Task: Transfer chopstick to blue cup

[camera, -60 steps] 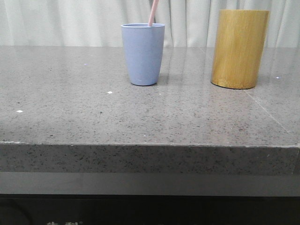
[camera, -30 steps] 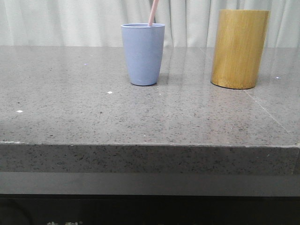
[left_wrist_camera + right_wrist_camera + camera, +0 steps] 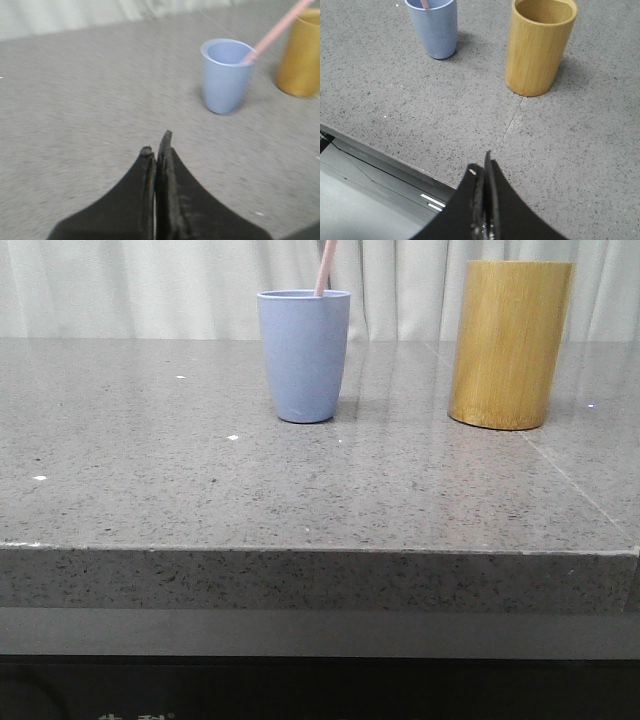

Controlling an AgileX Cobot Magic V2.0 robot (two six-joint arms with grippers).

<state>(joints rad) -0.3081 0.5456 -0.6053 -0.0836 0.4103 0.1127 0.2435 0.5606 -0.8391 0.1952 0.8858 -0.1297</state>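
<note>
Left gripper (image 3: 157, 145): two black, tapering fingers pressed together, nothing between them, poised above bare counter well apart from the cups. Right gripper (image 3: 483, 167): the same dark, curved fingers, likewise pressed together and empty, hanging over the near edge of the counter (image 3: 150, 500).

The counter is grey speckled stone with a polished sheen; a thin seam (image 3: 510, 125) runs across it from the base of the bamboo holder (image 3: 510, 345) toward the front edge. Below the edge the slab drops to a lighter grey band.

The blue cup (image 3: 304, 355) is a matte, handleless tumbler tapering to its base, standing upright near the middle of the counter. The chopstick (image 3: 275, 30), a thin, pale pink stick, stands inside it, leaning against the rim toward the holder. The holder is a taller, yellow-brown cylinder with vertical grain, open-topped, standing apart from the cup on the robot's right.

Broad open stone lies around both vessels. The chopstick's upper end is cut off in the front and left wrist views, and its lower part is hidden by the cup wall. The left wrist view is blurred.
</note>
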